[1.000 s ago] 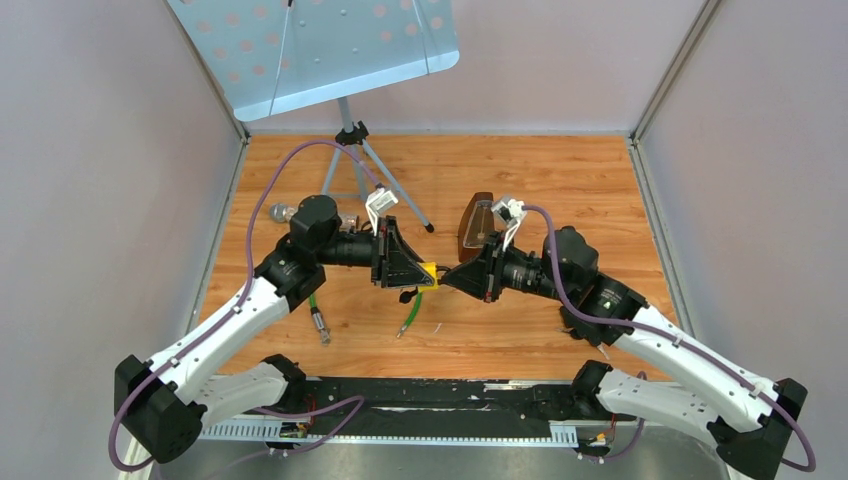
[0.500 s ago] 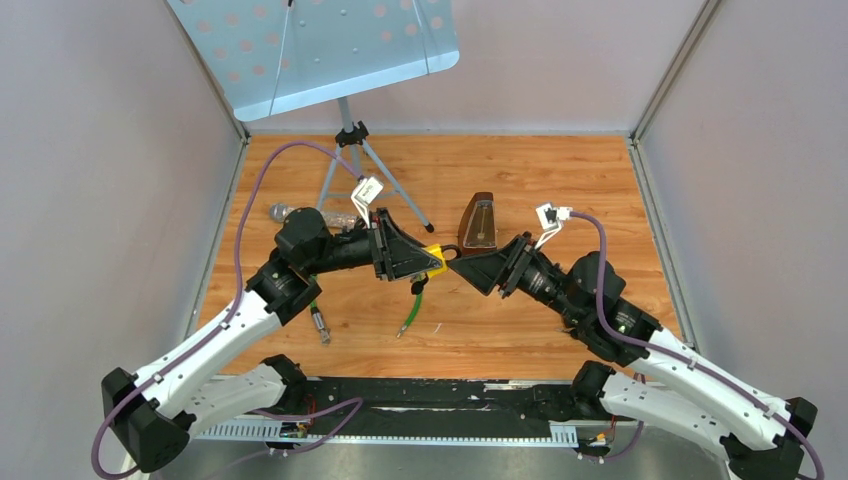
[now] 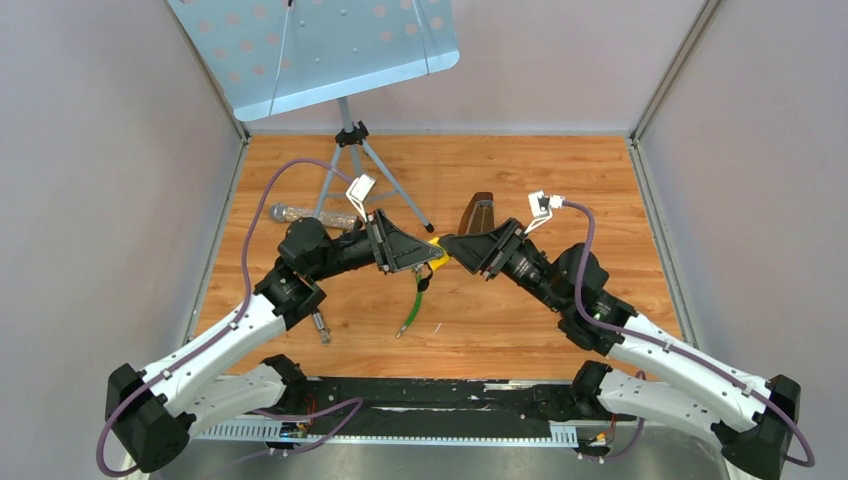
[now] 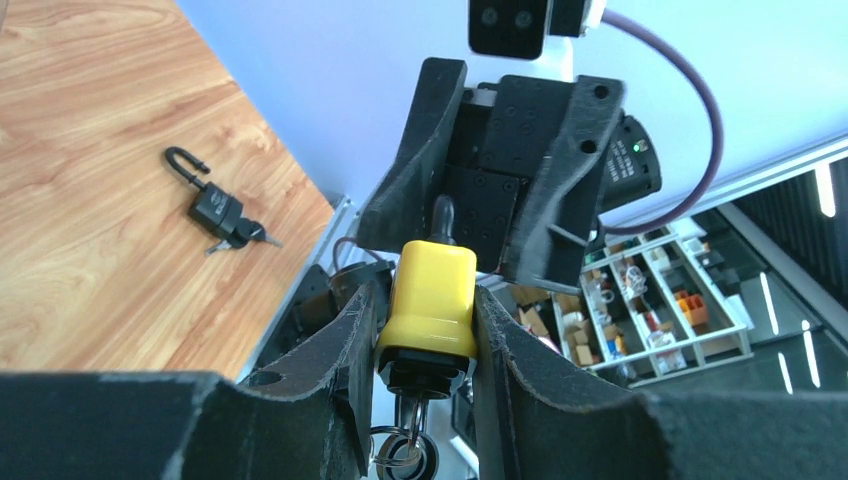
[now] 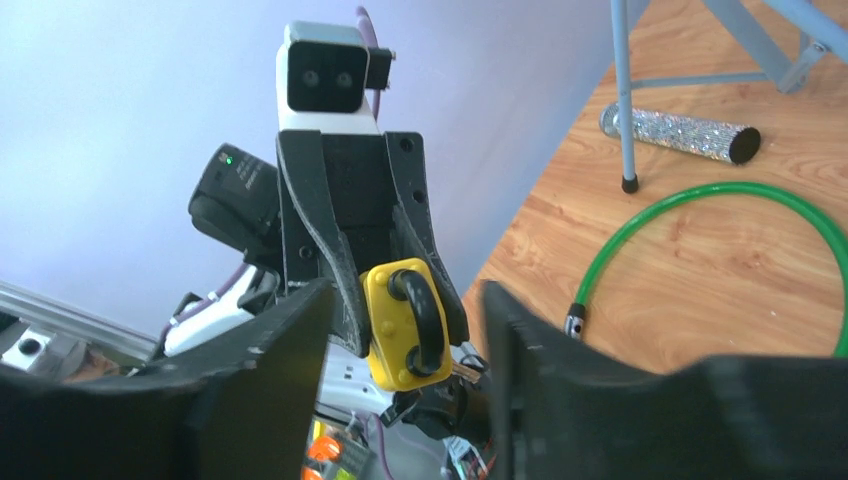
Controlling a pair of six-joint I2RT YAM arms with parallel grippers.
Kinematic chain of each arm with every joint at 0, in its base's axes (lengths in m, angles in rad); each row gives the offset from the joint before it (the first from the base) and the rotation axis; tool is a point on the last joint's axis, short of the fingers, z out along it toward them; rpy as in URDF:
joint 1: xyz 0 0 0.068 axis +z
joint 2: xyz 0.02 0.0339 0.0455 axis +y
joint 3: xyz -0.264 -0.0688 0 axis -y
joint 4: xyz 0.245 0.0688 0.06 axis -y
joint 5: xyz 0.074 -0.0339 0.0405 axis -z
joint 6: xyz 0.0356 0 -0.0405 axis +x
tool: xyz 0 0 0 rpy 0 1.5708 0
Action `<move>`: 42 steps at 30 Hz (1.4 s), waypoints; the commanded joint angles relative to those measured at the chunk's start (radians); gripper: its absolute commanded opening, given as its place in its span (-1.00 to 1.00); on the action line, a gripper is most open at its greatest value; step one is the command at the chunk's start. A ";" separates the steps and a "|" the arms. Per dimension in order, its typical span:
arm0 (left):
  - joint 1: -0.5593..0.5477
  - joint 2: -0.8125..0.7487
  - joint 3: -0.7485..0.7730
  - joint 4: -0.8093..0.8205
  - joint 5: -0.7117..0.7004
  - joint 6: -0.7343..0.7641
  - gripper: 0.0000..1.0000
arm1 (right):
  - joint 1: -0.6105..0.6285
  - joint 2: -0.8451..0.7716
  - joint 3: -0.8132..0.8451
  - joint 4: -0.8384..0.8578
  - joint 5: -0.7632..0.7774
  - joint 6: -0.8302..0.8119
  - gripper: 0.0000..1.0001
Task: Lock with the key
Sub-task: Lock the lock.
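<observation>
Far L of worktop (image 3: pixel 560 170): glittery mic (image 3: pixel 287 213) lying flat, near the stand's (image 3: pixel 345 135) tripod feet. L arm comes in from the L, its gripper (image 4: pixel 428 330) raised above the wood at about centre. Its jaws are clamped on the yellow body of the lock (image 4: pixel 432 290), one finger on each side. The lock is held off the worktop, black shackle (image 5: pixel 420 325) pointing at the R gripper. Key (image 4: pixel 410 415) sticks out of the lock's opposite end w/ a ring hanging from it. Under the lock a green cable (image 3: pixel 413 305) lies looped on the wood, one end near the L gripper. Just R of centre and further back, a brown metronome (image 3: pixel 480 212) lies on its back, partly hidden by the R arm. R gripper (image 5: pixel 405 300) faces the L one head-on, tip to tip. Its jaws are apart w/ the shackle end of the lock in the gap between them. R wrist view shows clear space on both sides, no R finger touching lock. L wrist view also shows a small dark lock (image 4: pixel 215 210) w/ its own key lying flat on the wood, well apart from both grippers.
</observation>
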 commanded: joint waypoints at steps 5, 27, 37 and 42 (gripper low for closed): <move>-0.002 -0.043 0.002 0.119 -0.062 -0.109 -1.00 | 0.007 0.036 0.001 0.197 0.060 0.041 -0.48; 0.036 -0.081 0.066 -0.074 0.032 0.157 0.60 | 0.002 -0.028 0.116 0.039 0.067 0.000 -1.00; 0.038 0.003 0.154 -0.079 0.233 0.239 0.50 | 0.003 -0.092 0.121 -0.025 0.011 0.002 -1.00; 0.038 0.000 0.169 -0.072 0.309 0.256 0.35 | 0.003 -0.101 0.118 -0.027 0.037 0.003 -1.00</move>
